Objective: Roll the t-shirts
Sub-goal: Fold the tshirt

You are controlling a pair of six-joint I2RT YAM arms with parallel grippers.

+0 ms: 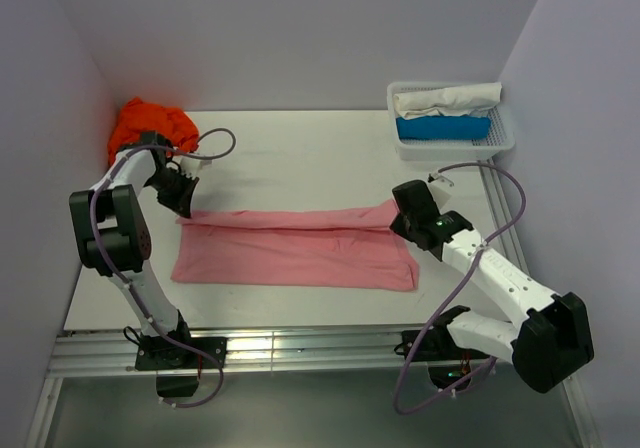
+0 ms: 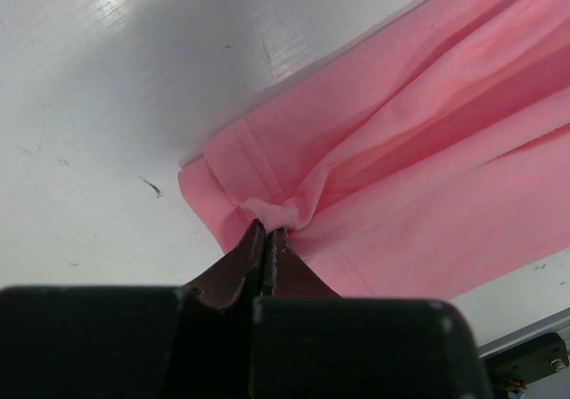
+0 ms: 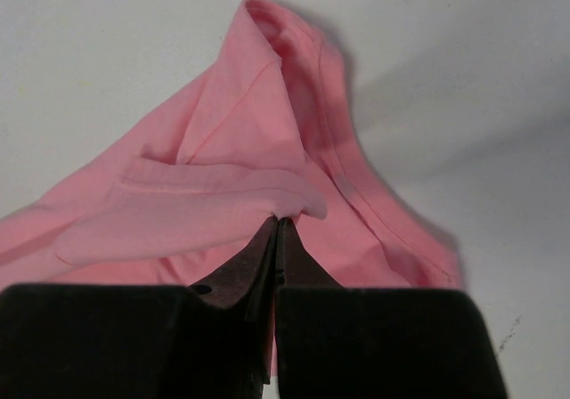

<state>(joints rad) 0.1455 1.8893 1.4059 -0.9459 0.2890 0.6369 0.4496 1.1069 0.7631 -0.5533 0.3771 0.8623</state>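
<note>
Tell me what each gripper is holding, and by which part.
Both hold the pink t-shirt: the left gripper pinches bunched cloth at the hemmed edge of one end, the right gripper a fold at the other end.

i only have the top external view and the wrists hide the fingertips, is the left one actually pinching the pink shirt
Observer: Yes. The left wrist view shows the left gripper shut on a small bunch of the pink t-shirt, right beside the stitched hem at its corner.
Operator: ok and the other arm
Observer: The right wrist view shows the right gripper shut on a hemmed flap that lies over the rest of the cloth.
Operator: is the cloth flat past that
Observer: No. Beyond the flap, the edge stands up in a raised fold and casts a shadow on the table.
</note>
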